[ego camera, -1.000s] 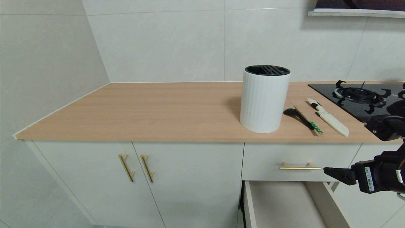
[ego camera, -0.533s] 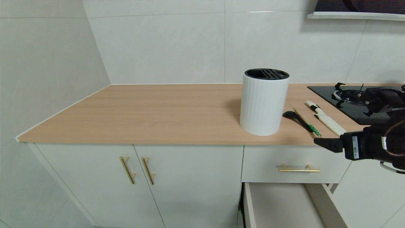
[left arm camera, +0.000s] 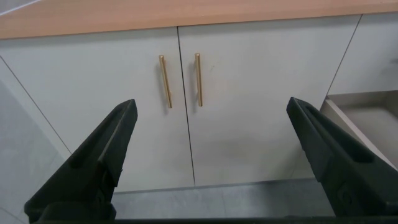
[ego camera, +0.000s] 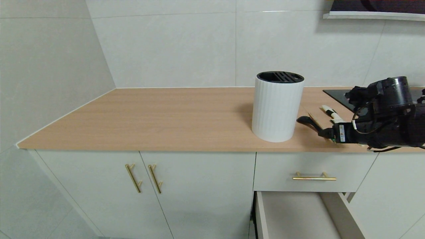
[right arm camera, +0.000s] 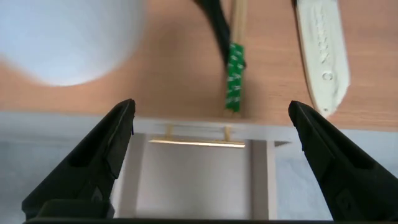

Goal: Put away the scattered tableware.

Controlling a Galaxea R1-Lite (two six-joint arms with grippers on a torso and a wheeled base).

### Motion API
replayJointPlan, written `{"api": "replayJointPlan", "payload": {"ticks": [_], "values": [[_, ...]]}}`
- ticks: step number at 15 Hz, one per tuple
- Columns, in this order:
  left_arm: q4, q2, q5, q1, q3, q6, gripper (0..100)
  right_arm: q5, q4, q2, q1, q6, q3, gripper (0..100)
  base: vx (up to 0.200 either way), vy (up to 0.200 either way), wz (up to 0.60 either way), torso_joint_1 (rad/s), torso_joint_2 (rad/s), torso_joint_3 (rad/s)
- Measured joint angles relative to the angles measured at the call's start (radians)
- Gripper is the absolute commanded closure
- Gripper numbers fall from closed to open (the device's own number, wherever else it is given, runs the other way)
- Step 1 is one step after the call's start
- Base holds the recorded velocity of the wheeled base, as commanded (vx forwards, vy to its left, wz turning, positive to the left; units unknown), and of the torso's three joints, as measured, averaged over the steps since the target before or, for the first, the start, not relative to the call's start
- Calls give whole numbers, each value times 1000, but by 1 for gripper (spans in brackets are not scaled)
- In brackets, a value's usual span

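A black spoon, a pair of wooden chopsticks with green ends and a white knife lie side by side on the wooden countertop, right of a white ribbed holder with a black slotted top. My right gripper hovers open over the counter's front edge, above the near ends of the chopsticks, spoon handle and knife; nothing is between its fingers. My left gripper is open and low, facing the cabinet doors.
A black gas stove sits at the counter's right end. Below the counter is a shut drawer with a gold handle, and under it an open drawer. Two cabinet doors with gold handles stand to the left.
My right arm has moved in over the countertop's front edge and the ends of the utensils. The utensils and holder have not moved.
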Motion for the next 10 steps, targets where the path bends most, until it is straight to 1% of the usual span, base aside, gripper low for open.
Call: {"api": "replayJointPlan", "payload": {"ticks": [4, 8, 10], "values": [[0, 0, 0, 0, 0, 0, 0, -2, -85, 69, -20, 2, -4, 0, 0, 0, 0, 0, 0, 0], [0, 0, 0, 0, 0, 0, 0, -4, -100, 105, -25, 3, -3, 0, 0, 0, 0, 0, 0, 0], [0, 0, 0, 0, 0, 0, 0, -30, -135, 121, -26, 2, -1, 0, 0, 0, 0, 0, 0, 0]]}}
